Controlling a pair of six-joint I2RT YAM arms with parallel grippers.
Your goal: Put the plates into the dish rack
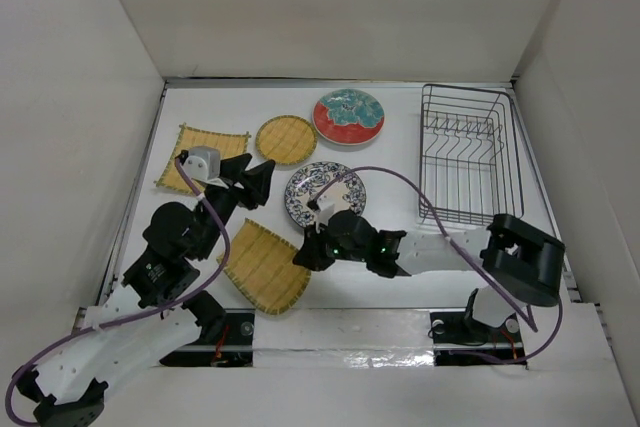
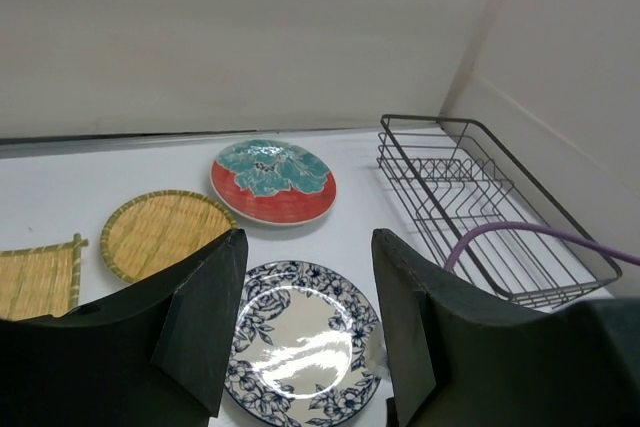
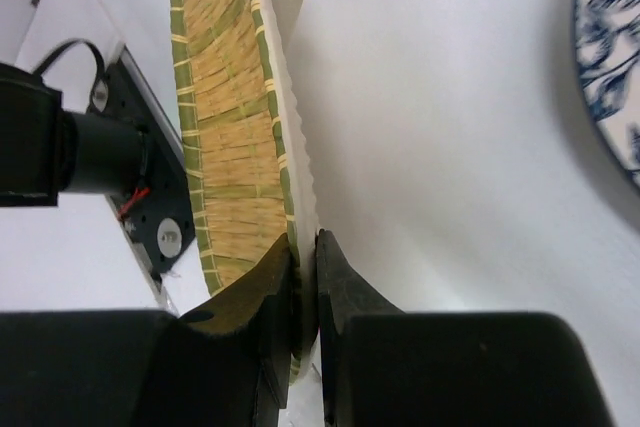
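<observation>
My right gripper is shut on the rim of the rounded-square yellow plate, which lies near the front of the table. In the top view this gripper sits at the plate's right edge. My left gripper stands open and empty to the left of the blue-and-white floral plate. Farther back lie the red-rimmed plate, a round yellow plate and a square yellow plate. The black wire dish rack holds no plates at the right.
White walls close in the table on the left, back and right. A purple cable loops from the right arm across the table beside the rack's near-left corner. The left arm covers part of the square yellow plate.
</observation>
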